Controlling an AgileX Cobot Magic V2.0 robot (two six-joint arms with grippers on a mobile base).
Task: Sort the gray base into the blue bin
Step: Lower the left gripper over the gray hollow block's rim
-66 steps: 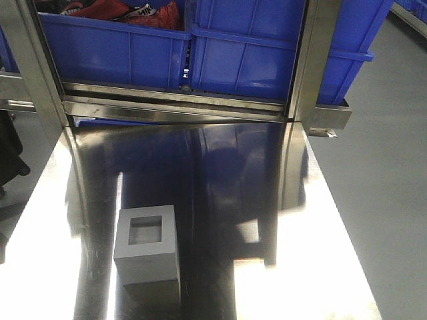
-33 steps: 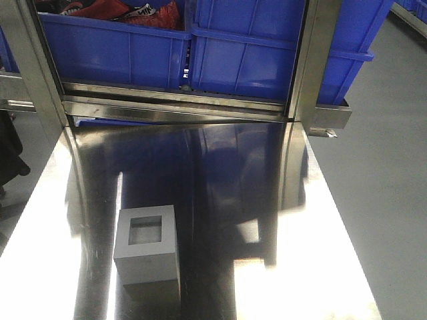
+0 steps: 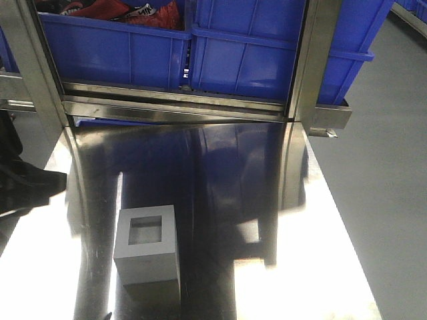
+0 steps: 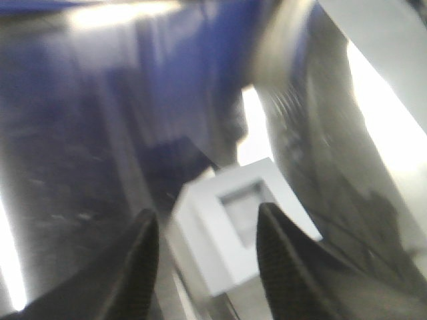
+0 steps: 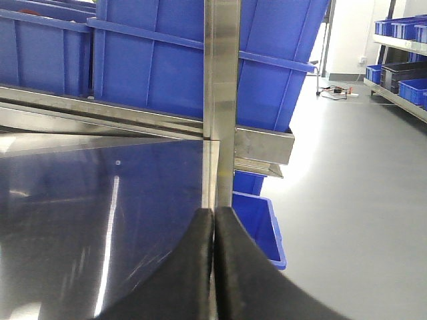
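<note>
Newly in at left, a dark arm (image 3: 30,190); left fingers (image 4: 143,267) spread apart, gray base (image 4: 227,233) seemingly just beyond them.

gray base (image 3: 147,244) on steel table (image 3: 220,187); blue bin (image 3: 247,60) behind

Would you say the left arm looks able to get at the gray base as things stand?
Probably yes: the left gripper is open and aimed at the gray base, which stands alone on the steel table with nothing visible between them.
</note>
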